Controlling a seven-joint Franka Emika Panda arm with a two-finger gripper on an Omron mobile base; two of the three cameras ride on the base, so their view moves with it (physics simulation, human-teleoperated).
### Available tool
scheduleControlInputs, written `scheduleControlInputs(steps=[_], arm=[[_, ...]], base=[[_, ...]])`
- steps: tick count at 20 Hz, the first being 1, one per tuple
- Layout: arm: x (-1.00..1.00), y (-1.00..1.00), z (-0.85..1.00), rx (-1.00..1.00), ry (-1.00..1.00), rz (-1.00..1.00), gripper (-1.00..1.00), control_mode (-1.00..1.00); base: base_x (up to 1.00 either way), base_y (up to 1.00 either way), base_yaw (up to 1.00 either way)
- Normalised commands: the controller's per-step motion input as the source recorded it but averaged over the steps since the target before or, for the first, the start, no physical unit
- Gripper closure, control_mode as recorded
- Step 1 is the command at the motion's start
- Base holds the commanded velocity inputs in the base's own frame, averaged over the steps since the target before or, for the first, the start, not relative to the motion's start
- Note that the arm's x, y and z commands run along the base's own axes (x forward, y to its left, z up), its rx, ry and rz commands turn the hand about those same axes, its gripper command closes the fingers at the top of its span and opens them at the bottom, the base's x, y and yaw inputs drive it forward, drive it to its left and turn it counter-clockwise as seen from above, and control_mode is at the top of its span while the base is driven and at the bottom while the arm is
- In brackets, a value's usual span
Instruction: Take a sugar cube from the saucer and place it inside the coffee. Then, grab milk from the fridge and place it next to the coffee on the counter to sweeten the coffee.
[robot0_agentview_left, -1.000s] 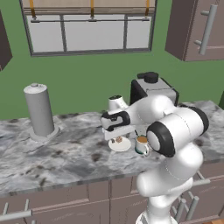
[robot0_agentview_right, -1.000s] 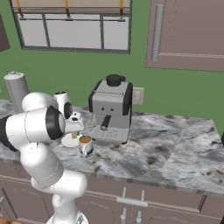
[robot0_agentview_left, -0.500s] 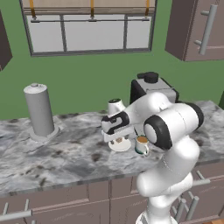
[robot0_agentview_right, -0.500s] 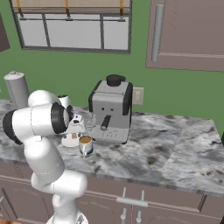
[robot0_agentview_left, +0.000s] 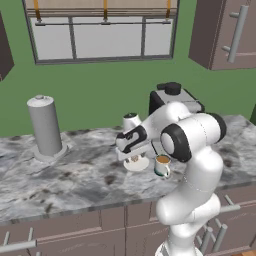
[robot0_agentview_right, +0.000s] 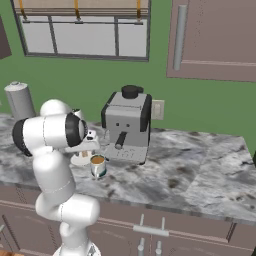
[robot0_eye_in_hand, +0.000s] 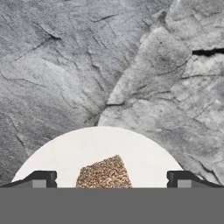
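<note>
1. In the hand view the gripper (robot0_eye_in_hand: 111, 186) stands wide open; its two dark fingertips (robot0_eye_in_hand: 41, 179) rise at the lower left and lower right of the frame, well apart, and grip nothing.
2. The sugar cube (robot0_eye_in_hand: 104, 173), tan and grainy, lies between the tips at bottom centre, touching neither, on the white saucer (robot0_eye_in_hand: 78, 148).
3. The saucer rests on the counter (robot0_eye_in_hand: 65, 65), whose grey veined stone covers the upper part of that frame.
4. In the left base view the gripper (robot0_agentview_left: 134, 156) hangs low over the saucer (robot0_agentview_left: 144, 165) at mid-frame; the cube (robot0_agentview_left: 134, 159) is a small brown speck under it.
5. The coffee (robot0_agentview_left: 162, 165) stands just right of the saucer in that view, brown liquid showing.
6. The right base view shows the front of the espresso machine (robot0_agentview_right: 127, 125) and its spout, with the coffee (robot0_agentview_right: 98, 166) at lower left of it; the arm hides much of the saucer (robot0_agentview_right: 80, 160) there.
7. The left base view shows a grey paper towel roll at mid-left.
8. No readable writing appears on anything.
</note>
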Motion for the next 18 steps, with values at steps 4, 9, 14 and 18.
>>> scheduleControlInputs(steps=[4,9,14,18], arm=[[0.13,0.00,-0.14,0.00,0.00,0.00,1.00,-1.00],[-0.34,-0.05,-0.16,0.02,-0.04,0.00,1.00,-1.00],[-0.10,-0.05,0.00,0.02,-0.01,0.00,1.00,-1.00],[0.00,0.00,0.00,0.00,0.00,0.00,1.00,-1.00]], base=[[0.00,0.00,0.00],[0.00,0.00,0.00],[0.00,0.00,0.00],[0.00,0.00,0.00]])
